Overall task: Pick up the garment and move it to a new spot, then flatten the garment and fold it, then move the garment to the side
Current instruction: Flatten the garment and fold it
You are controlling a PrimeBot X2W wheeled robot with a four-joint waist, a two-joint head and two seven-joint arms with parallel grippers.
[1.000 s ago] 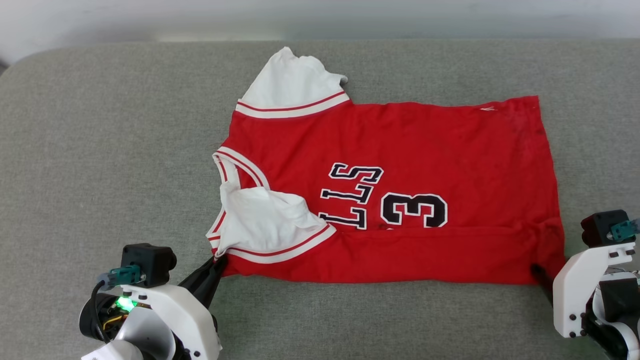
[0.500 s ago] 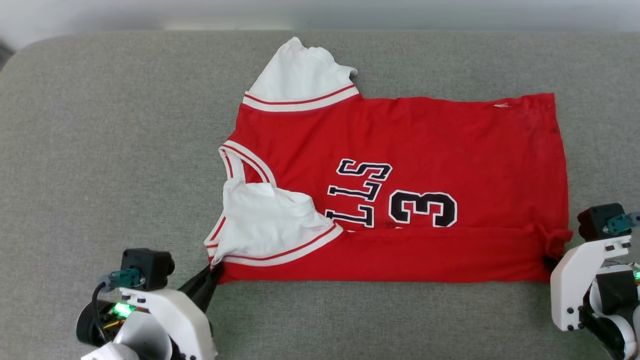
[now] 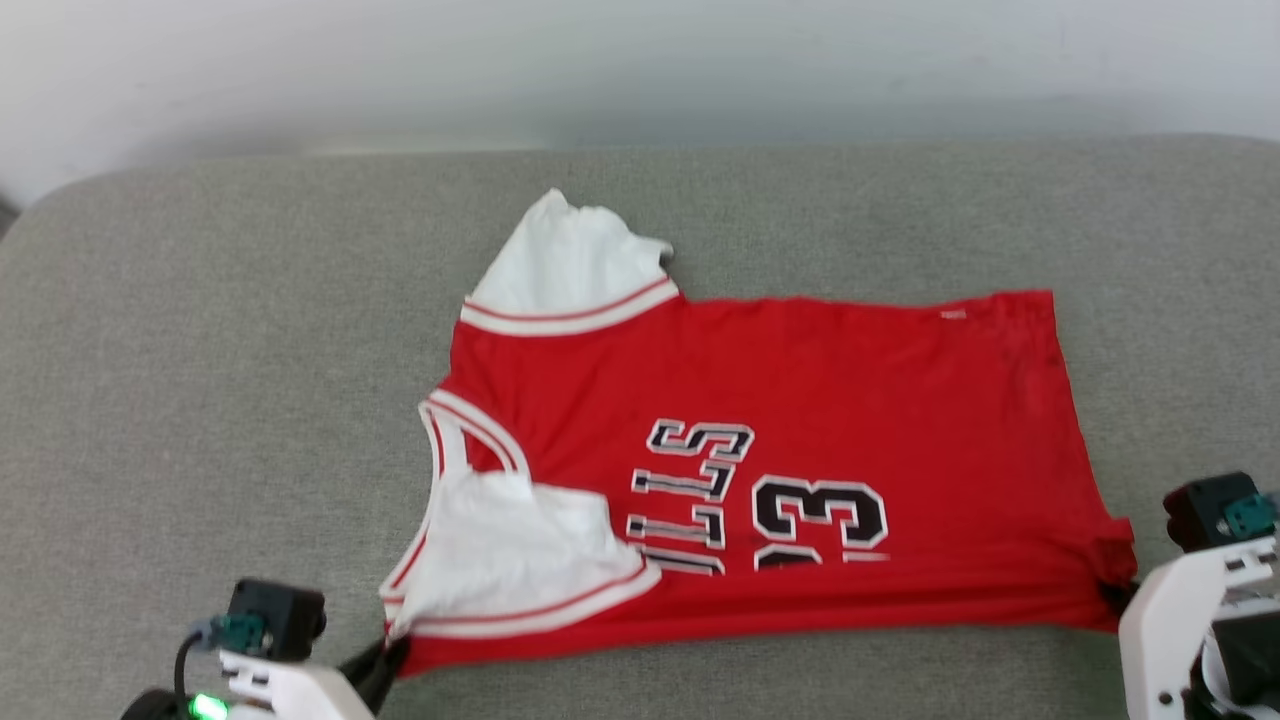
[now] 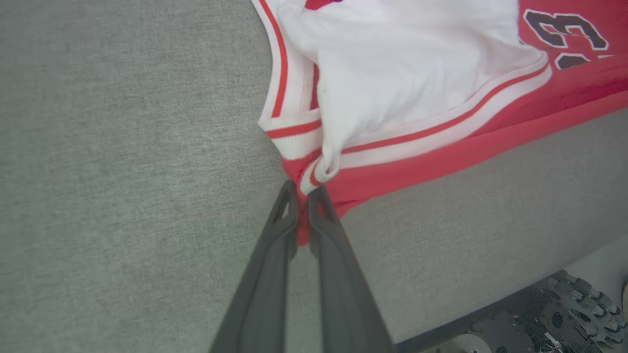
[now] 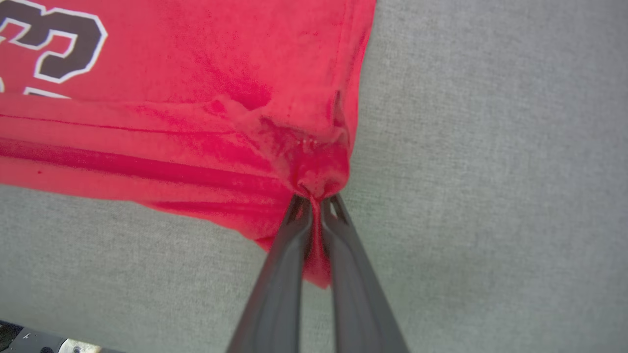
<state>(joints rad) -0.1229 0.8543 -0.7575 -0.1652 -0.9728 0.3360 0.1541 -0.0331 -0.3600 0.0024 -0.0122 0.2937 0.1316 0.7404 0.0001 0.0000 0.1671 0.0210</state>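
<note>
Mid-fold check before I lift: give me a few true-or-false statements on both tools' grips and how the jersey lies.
1. The left tool is shut on the jersey at its near corner by the collar. True.
2. The right tool is open and clear of the cloth. False: it is shut on the bunched red corner at the hem end.
3. The near white sleeve is folded over onto the red front. True.
4. The black print is fully hidden. False: some letters and a "3" show; a fold covers only their near part.
</note>
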